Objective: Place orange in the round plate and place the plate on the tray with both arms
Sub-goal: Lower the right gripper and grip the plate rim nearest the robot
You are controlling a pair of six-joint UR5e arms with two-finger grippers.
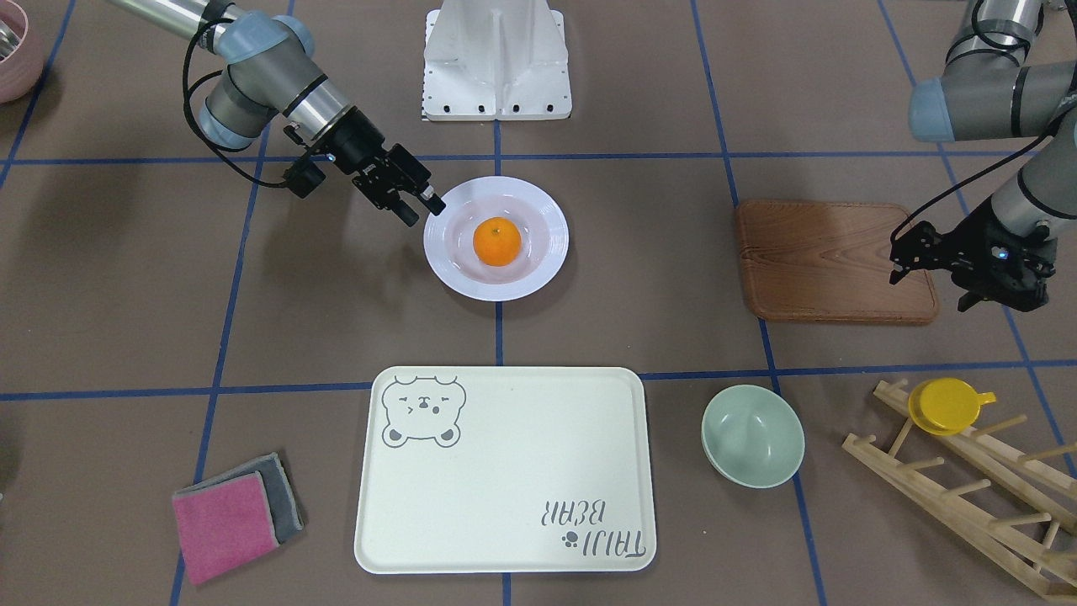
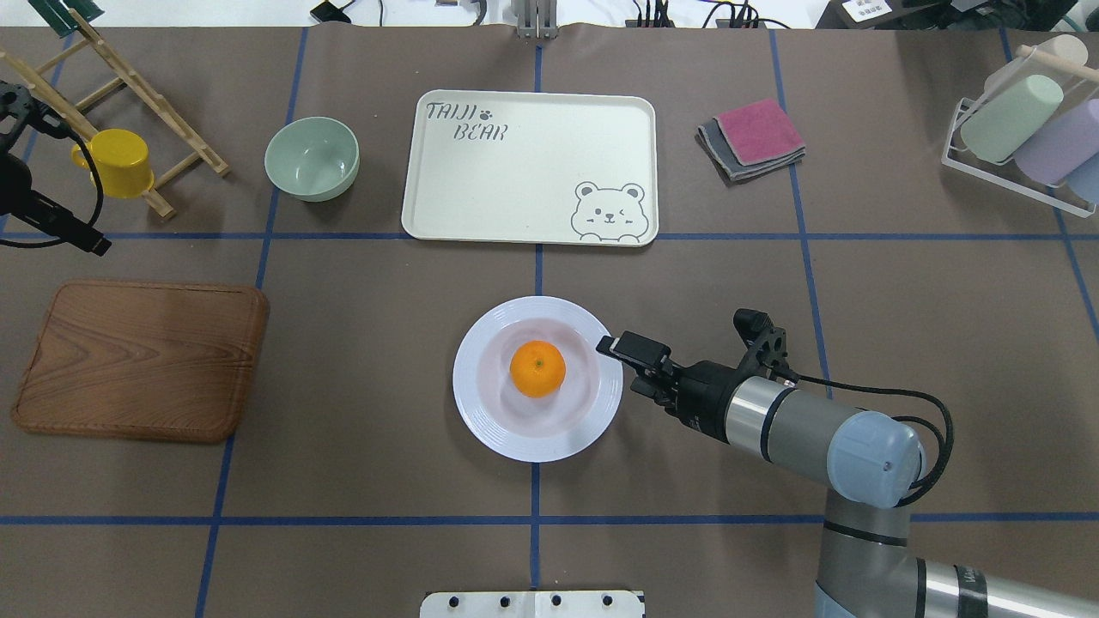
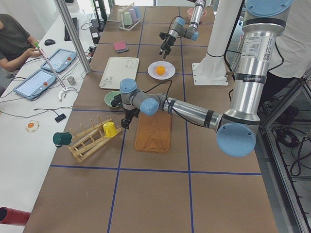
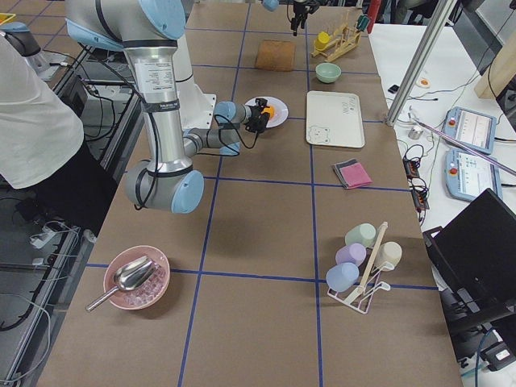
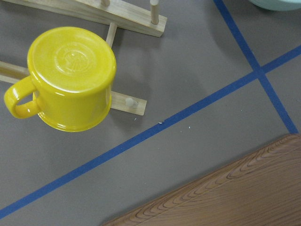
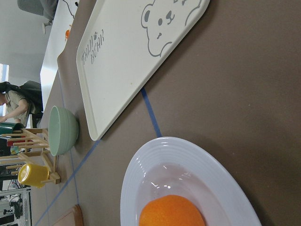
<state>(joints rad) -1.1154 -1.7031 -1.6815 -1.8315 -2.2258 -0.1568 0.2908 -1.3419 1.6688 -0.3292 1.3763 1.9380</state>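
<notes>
The orange (image 1: pixel 497 241) lies in the middle of the white round plate (image 1: pixel 538 279), which stands on the table at centre. The plate (image 2: pixel 489 429) is a short way on the robot's side of the cream tray (image 2: pixel 515 172) with the bear drawing, and the tray holds nothing. My right gripper (image 1: pixel 418 206) is open, low at the plate's rim on the robot's right, with its fingertips at the edge. In the right wrist view the orange (image 6: pixel 171 212) and the plate's rim (image 6: pixel 225 174) fill the bottom. My left gripper (image 1: pixel 902 257) hangs open and holds nothing, over the outer end of the wooden board.
A brown wooden board (image 1: pixel 833 261) lies on the robot's left. A pale green bowl (image 1: pixel 753 435) stands beside the tray, and a yellow cup (image 1: pixel 947 406) sits on a wooden rack (image 1: pixel 968 488). Folded pink and grey cloths (image 1: pixel 231 513) lie on the tray's other side. A person sits beyond the table's far side.
</notes>
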